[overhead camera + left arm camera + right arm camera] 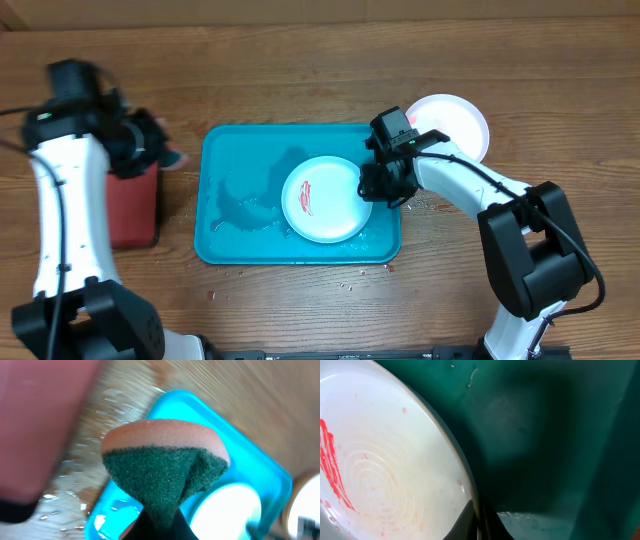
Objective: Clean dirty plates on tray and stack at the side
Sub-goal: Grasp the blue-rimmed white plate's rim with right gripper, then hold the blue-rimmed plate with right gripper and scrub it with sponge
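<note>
A white plate with a red smear lies in the right half of the teal tray. My right gripper is shut on the plate's right rim. The right wrist view shows its fingers pinching the rim of the plate, with the tray behind. My left gripper hovers left of the tray, shut on a sponge with a green scouring face and a pink back. Beyond the sponge are the tray and the plate. Another pale plate sits on the table right of the tray.
A dark-red tray lies on the table under the left arm, left of the teal tray. Water drops and puddles are on the teal tray's left half and on the table near its front edge.
</note>
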